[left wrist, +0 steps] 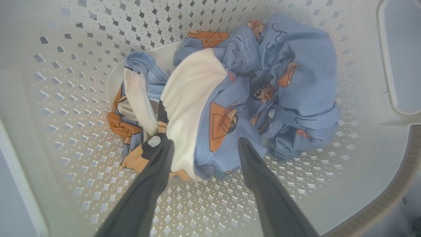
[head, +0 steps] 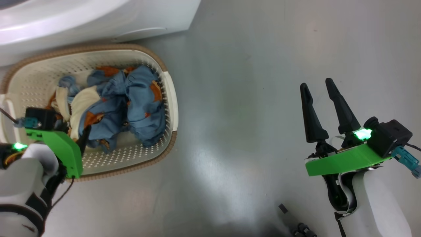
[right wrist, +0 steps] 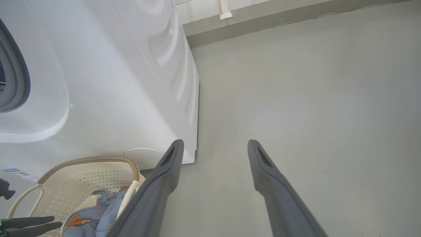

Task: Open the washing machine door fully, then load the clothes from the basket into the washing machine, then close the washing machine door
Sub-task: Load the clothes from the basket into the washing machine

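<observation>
- left claw (left wrist: 201,131) spread, down inside basket (left wrist: 65,98), fingers either side of a cream fold of the clothes (left wrist: 289,85)
- right claw (head: 316,83) spread, over floor (head: 246,98), well apart from basket
- basket on floor, just beside washing machine (head: 65,19)

Washing machine (head: 82,19) mostly beyond upper edge.

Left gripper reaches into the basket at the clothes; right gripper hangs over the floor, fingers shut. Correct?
No: the right gripper has its fingers apart, open, as the right wrist view shows. The left gripper does reach into the basket at the clothes.
</observation>
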Controlling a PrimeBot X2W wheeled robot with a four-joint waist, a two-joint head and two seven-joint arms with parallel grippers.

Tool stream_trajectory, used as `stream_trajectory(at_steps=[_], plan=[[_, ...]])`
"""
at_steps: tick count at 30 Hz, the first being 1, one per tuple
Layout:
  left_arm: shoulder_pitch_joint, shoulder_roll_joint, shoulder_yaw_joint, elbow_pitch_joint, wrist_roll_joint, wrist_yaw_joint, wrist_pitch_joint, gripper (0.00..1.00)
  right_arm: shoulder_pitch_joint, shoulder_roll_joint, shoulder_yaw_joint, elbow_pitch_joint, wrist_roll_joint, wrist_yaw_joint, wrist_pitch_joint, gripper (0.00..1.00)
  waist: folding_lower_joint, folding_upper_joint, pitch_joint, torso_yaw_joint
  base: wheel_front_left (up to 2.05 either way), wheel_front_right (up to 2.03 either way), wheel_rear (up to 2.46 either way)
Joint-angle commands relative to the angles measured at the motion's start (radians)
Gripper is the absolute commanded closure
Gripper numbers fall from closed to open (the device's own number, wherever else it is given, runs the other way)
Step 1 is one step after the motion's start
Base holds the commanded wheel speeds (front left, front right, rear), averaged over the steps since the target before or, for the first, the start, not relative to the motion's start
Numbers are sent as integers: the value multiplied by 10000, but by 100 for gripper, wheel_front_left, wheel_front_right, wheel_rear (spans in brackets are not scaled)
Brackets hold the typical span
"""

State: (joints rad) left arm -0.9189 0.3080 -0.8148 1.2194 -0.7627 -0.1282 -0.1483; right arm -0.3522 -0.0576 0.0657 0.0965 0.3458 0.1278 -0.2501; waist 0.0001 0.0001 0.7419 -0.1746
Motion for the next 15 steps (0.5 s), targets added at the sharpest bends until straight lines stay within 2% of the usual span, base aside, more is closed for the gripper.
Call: stream_trajectory(at_steps=[1,15], plan=[[-124,476,102,50,-64,-25,-14,0,114,71,291,-267,53,29,-117,0,-1,-1,249,-168,0,0,0],[-1075,804,-306,489,-214,-25,160,0,-288,73,651,-621,328,29,-117,0,-1,-1,1036,-513,0,0,0]])
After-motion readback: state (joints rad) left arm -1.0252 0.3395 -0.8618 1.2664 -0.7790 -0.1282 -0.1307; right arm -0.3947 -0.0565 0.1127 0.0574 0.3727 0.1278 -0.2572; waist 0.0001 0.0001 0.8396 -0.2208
